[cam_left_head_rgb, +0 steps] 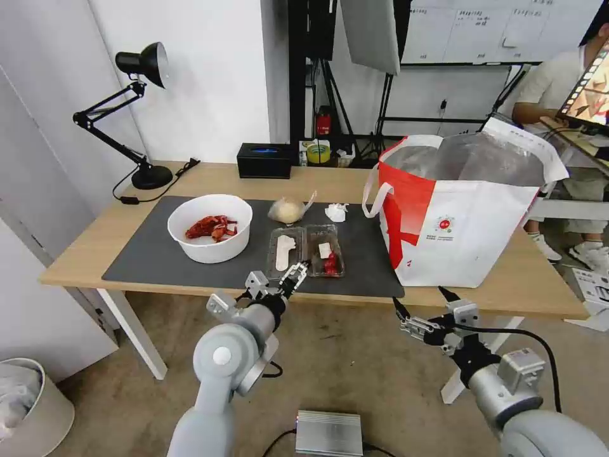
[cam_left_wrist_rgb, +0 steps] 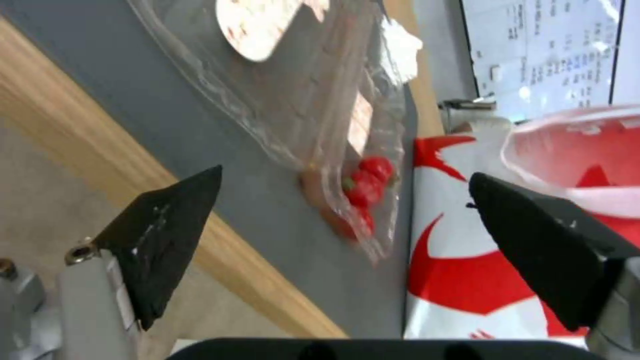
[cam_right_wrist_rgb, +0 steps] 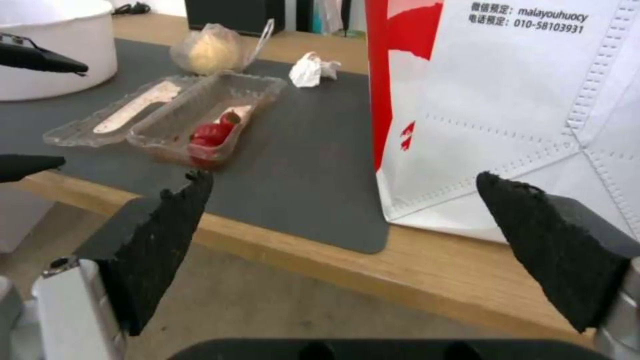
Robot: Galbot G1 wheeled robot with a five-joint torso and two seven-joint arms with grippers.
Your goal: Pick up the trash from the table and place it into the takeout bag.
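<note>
- leftmost, a black desk lamp (cam_left_head_rgb: 136, 108) stands on the far left corner of the table (cam_left_head_rgb: 89, 247), its cord trailing toward the dark grey mat (cam_left_head_rgb: 146, 254).
- white round bowl (cam_left_head_rgb: 210, 228) sits on the left part of the mat, red shell scraps inside.
- left gripper (cam_left_head_rgb: 294, 275) hangs at the near table edge, just before the clear clamshell box (cam_left_head_rgb: 307, 251); fingers apart, nothing between them. in the left wrist view the box (cam_left_wrist_rgb: 300, 100) lies open ahead of the spread fingertips (cam_left_wrist_rgb: 170, 220), red bits in its near corner.
- behind the box, a knotted clear bag (cam_left_head_rgb: 287, 209) of beige stuff, then the crumpled white tissue (cam_left_head_rgb: 336, 212) to its right, both on the mat and apart from each other.
- black box (cam_left_head_rgb: 265, 160) at the table's far edge, tape roll in the background behind it.
- right gripper (cam_left_head_rgb: 419, 311) is just in front of the table's front edge, near the takeout bag's front corner; fingers wide apart, empty.
- takeout bag (cam_left_head_rgb: 469, 222) stands upright on the right part of the table, mouth open, foil lining showing, its left corner on the mat edge.
</note>
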